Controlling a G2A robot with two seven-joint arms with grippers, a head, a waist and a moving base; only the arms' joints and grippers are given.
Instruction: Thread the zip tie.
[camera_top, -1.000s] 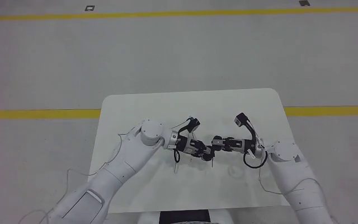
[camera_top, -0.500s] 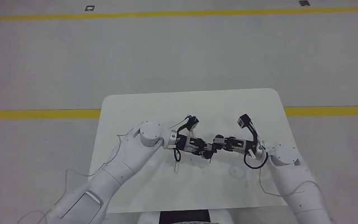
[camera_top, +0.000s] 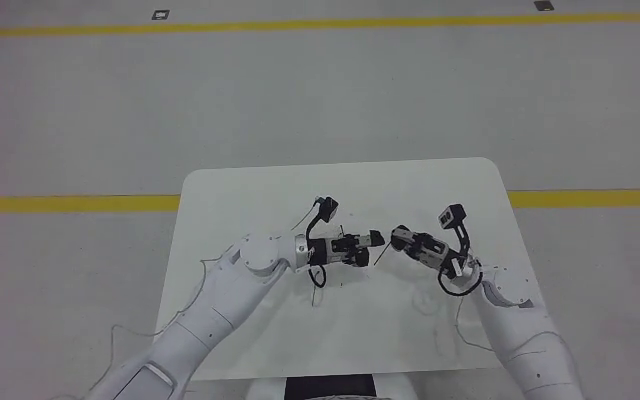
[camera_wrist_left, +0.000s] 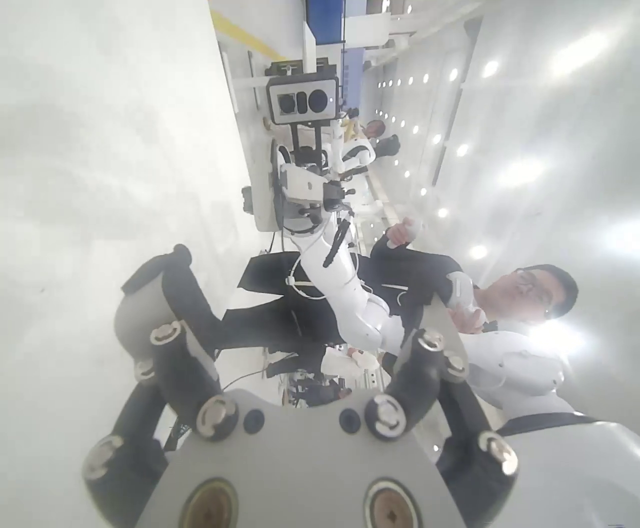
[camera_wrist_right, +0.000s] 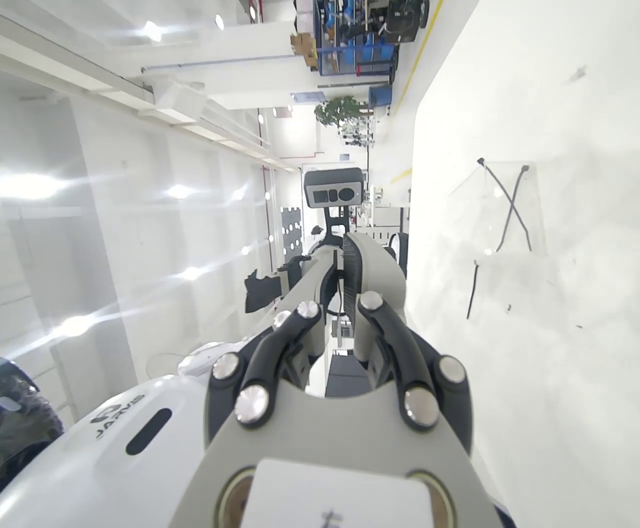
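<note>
Your left gripper (camera_top: 368, 240) and right gripper (camera_top: 400, 238) face each other above the middle of the table (camera_top: 420, 185), with only a narrow gap between them. A thin dark strand (camera_top: 383, 257), probably a zip tie, hangs across that gap. Beside the left arm (camera_top: 270, 255), a loose zip tie (camera_top: 316, 283) lies flat on the surface, with a clear bag of zip ties nearer the right arm. From the grippers to the far edge, bare tabletop gives open passage.

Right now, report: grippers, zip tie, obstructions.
Left gripper jaws open, empty. Right gripper jaws shut on zip tie. Loose zip tie and clear bag of zip ties on table, not between grippers.
</note>
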